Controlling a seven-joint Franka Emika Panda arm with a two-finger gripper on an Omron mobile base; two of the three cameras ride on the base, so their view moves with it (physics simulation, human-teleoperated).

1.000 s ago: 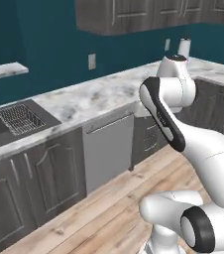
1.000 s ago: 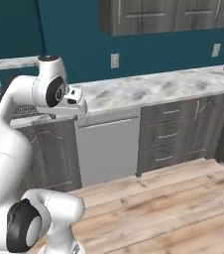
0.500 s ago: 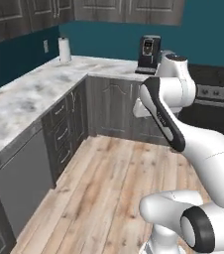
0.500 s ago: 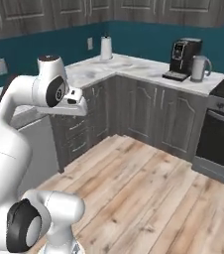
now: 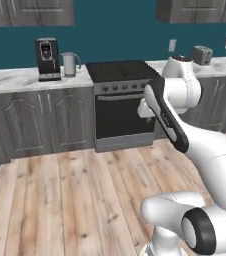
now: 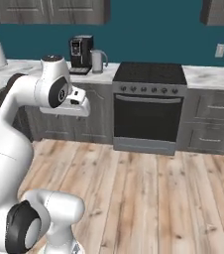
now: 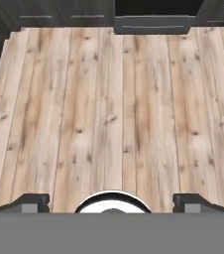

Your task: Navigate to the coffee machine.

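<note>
The coffee machine [image 5: 48, 58] stands upright, display facing the room; hand [image 7: 112, 203] released, empty.

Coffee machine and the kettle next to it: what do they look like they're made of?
The coffee machine looks like matte black plastic: dark, boxy, barely any shine, with a small lit front panel. The kettle looks like brushed or polished metal: pale silver-grey with soft highlights. Both are rendered, so it is only a guess.
</note>
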